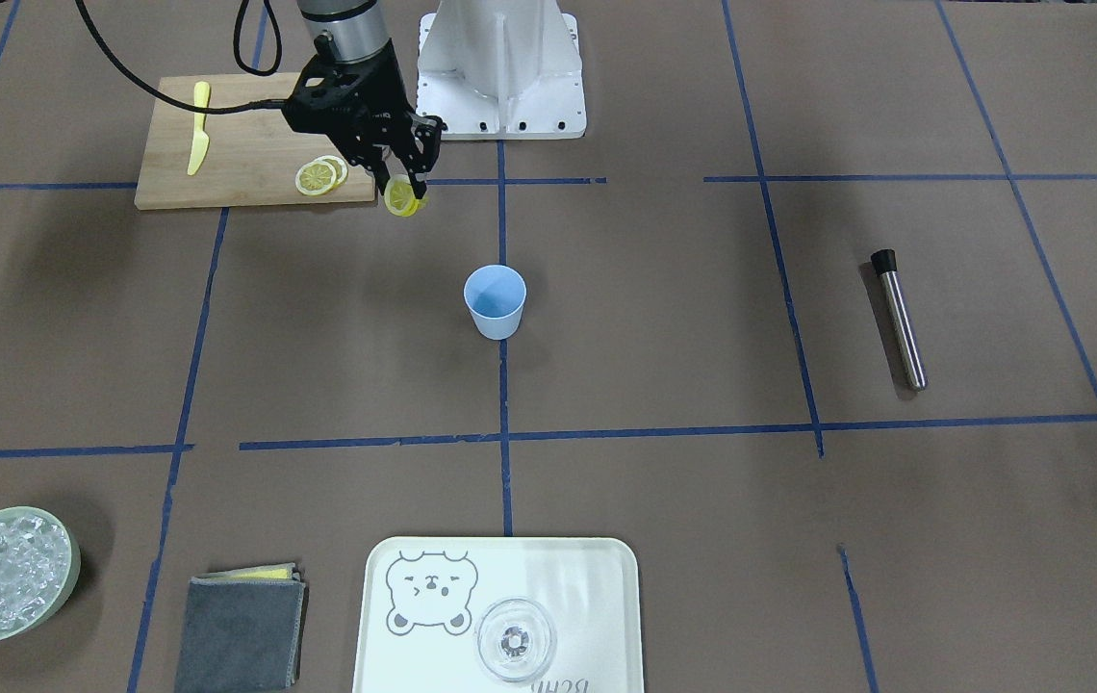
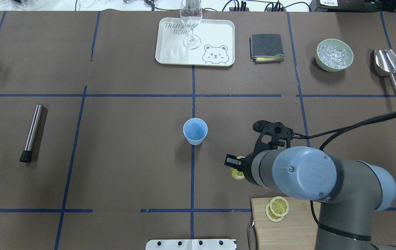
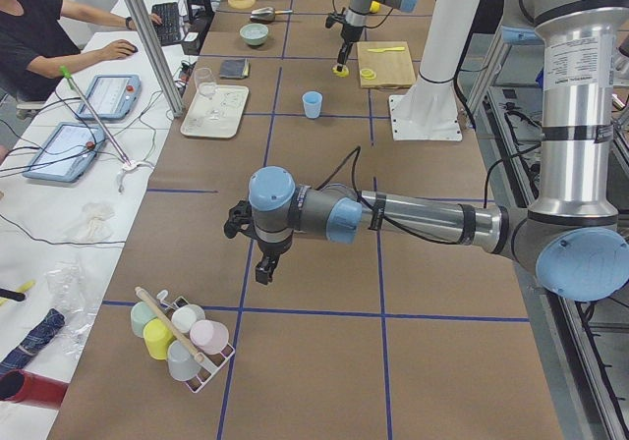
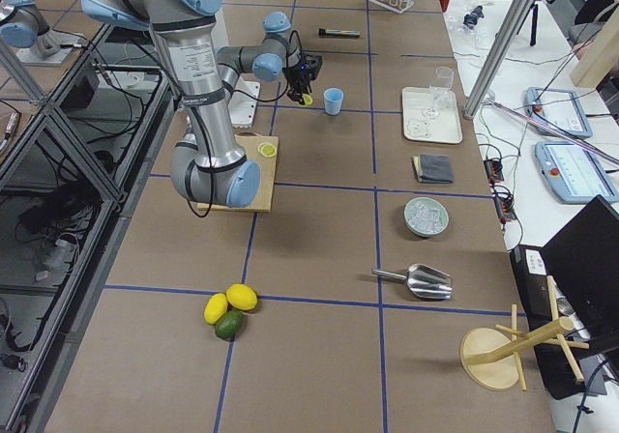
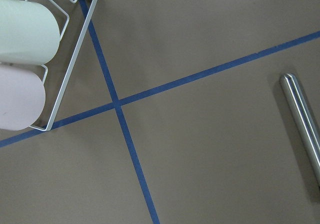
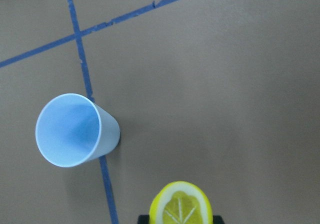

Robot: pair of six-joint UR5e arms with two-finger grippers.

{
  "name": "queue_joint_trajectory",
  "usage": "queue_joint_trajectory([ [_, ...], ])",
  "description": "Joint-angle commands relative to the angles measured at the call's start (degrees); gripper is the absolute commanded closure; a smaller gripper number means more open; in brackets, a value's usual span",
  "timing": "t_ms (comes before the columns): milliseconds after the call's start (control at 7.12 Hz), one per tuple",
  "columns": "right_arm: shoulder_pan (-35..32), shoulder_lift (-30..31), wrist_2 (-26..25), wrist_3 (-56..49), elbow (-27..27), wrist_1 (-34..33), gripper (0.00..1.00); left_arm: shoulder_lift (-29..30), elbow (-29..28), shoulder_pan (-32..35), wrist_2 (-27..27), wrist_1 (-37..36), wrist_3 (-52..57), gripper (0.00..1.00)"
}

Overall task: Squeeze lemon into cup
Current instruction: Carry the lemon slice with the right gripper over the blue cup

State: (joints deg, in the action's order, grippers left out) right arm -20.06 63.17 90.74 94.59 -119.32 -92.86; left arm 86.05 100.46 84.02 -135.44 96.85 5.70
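The white tray [image 2: 170, 52] is showing the word "BEAR" near a bear drawing [image 2: 215, 54]. The word above it is looking like "TAIJI".

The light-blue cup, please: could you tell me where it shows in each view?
Exterior front-facing: the cup stands near the centre.
Overhead exterior: centre.
Exterior left: upper middle.
Exterior right: upper middle.
Left wrist-mounted: not in it.
Right wrist-mounted: left side, mid-height.
Shared landmark: the blue tape line that the cup stands on.

Bare table [image 1: 452, 241] separates right gripper [image 1: 404, 185] from cup [image 1: 495, 300]; cutting board [image 1: 241, 159] flanks the gripper.
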Motion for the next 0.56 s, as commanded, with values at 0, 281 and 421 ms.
queue_joint_trajectory([
  [0,-4.0,-7.7,0.7,0.1,8.4,0.4,0.50,0.0,0.1,0.0,0.0,0.0,0.0,0.00],
  [281,-5.9,-16.5,0.7,0.3,18.6,0.7,0.49,-0.1,0.2,0.0,-0.1,0.0,0.0,0.00],
  [421,-6.3,-17.4,0.7,0.2,19.6,0.7,0.48,-0.1,0.2,0.0,-0.3,0.0,-0.1,0.00],
])
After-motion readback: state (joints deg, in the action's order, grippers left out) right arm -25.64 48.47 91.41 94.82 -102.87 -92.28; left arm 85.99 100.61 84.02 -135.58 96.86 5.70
